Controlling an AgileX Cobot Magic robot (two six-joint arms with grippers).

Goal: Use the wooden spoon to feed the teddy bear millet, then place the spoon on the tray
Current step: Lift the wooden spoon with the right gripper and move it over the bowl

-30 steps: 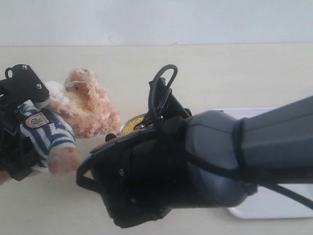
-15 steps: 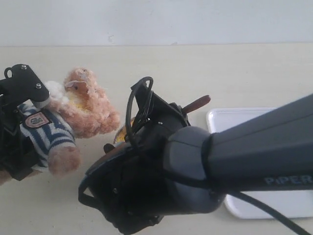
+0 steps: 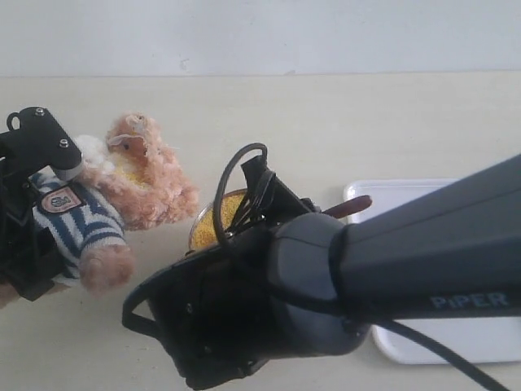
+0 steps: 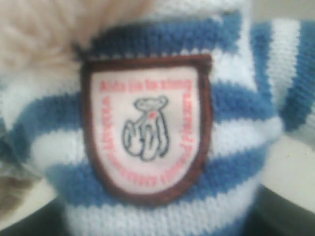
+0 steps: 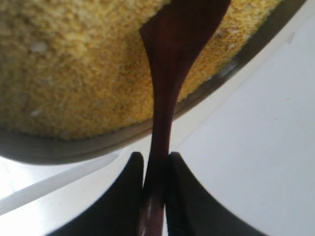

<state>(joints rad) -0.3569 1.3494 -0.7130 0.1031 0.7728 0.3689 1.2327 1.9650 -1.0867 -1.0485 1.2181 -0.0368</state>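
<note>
Over the millet [image 5: 74, 64], the right end effector [image 5: 155, 162] pinches the wooden spoon [image 5: 172, 69], apparently for scooping; the left end effector [image 3: 37, 208] clamps the teddy bear [image 3: 142, 175], face raised.

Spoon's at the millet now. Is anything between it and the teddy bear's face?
Nothing visible. The wooden spoon, clamped in the right gripper, is over the millet. The teddy bear is close beside the bowl, with only bare table showing between them. The right arm hides part of that gap.
</note>
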